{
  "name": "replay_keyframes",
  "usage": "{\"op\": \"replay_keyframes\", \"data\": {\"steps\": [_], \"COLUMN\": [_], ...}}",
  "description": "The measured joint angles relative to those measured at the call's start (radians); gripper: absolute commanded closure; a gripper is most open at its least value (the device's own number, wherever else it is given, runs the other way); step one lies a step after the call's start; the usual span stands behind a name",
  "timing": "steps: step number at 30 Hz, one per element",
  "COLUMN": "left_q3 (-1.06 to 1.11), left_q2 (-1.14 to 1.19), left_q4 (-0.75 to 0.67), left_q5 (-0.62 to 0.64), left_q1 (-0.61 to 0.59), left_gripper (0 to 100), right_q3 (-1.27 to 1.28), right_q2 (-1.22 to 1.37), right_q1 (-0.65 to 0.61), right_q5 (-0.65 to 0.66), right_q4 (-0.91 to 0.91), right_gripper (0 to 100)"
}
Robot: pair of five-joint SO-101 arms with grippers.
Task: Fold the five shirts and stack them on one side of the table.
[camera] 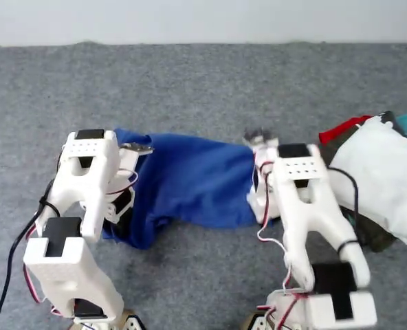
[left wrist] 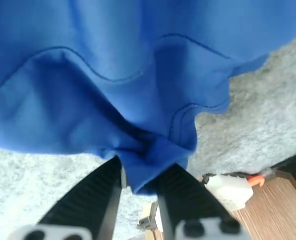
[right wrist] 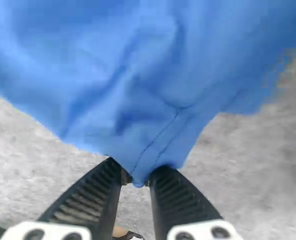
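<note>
A blue shirt (camera: 190, 179) lies between the two arms on the grey table (camera: 203, 89). My left gripper (left wrist: 140, 180) is shut on a bunched edge of the blue shirt (left wrist: 138, 90), which drapes away from its black fingers (left wrist: 95, 195). My right gripper (right wrist: 135, 180) is shut on a seamed corner of the blue shirt (right wrist: 138, 75). In the high view the left arm (camera: 86, 185) holds the shirt's left end and the right arm (camera: 296, 192) its right end. A pile of other shirts (camera: 382, 179), white on top with red, teal and dark ones under it, lies at the right.
Grey carpet-like cloth covers the table (right wrist: 248, 165). The wooden table edge (left wrist: 273, 210) and a white part with an orange tip (left wrist: 230, 187) appear in the left wrist view. Cables (camera: 14, 254) run along the left arm's base.
</note>
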Motion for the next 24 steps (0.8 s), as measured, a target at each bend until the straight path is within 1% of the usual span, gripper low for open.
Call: {"op": "replay_keyframes", "data": {"steps": [2, 6, 10, 14, 18, 24], "left_q3": [-0.049, -0.203, -0.414, -0.658, -0.868, -1.031], "left_q2": [0.0, 0.0, 0.0, 0.0, -0.038, -0.269], "left_q4": [0.0, 0.0, 0.0, 0.006, 0.008, 0.012], "left_q5": [0.015, 0.106, 0.196, 0.275, 0.296, 0.296], "left_q1": [0.0, 0.0, 0.0, 0.0, 0.0, 0.0], "left_gripper": [93, 93, 93, 93, 93, 93], "right_q3": [-0.074, -0.17, -0.236, -0.377, -0.574, -0.838], "right_q2": [-0.032, -0.04, -0.04, -0.04, -0.04, -0.04], "right_q1": [0.006, 0.002, 0.003, 0.003, 0.011, 0.084], "right_q5": [0.0, 0.0, 0.0, 0.0, 0.0, 0.0], "right_q4": [0.04, 0.029, -0.031, -0.015, 0.043, 0.126], "right_gripper": [98.8, 98.8, 98.8, 98.8, 98.8, 98.8]}}
